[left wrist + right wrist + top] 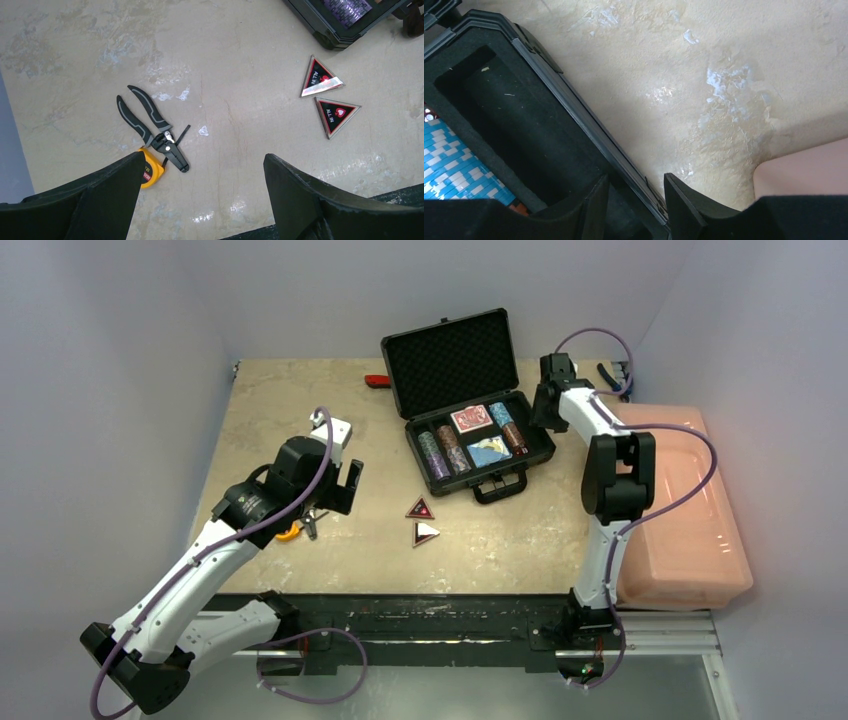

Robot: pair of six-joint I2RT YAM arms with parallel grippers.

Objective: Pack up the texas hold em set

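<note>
The black briefcase [452, 365] stands open at the back of the table, foam lid up. Its base holds chip stacks [442, 451], a red card deck [471, 419] and a blue card deck [489, 451]. Two triangular markers [420, 508] [425, 532] lie on the table in front of the handle. My right gripper [636, 176] straddles the case's right rim [574, 107], one finger inside an empty foam slot, the other outside, with a gap showing. Blue chips [449, 165] lie beside that slot. My left gripper [202, 156] hangs open and empty over bare table, left of the markers [320, 77].
Black-handled pliers [150, 125] and a yellow tape measure [152, 172] lie by my left gripper's left finger. A large pink bin [690, 510] sits along the table's right edge, close to my right arm. A red-handled tool [378, 381] lies behind the case.
</note>
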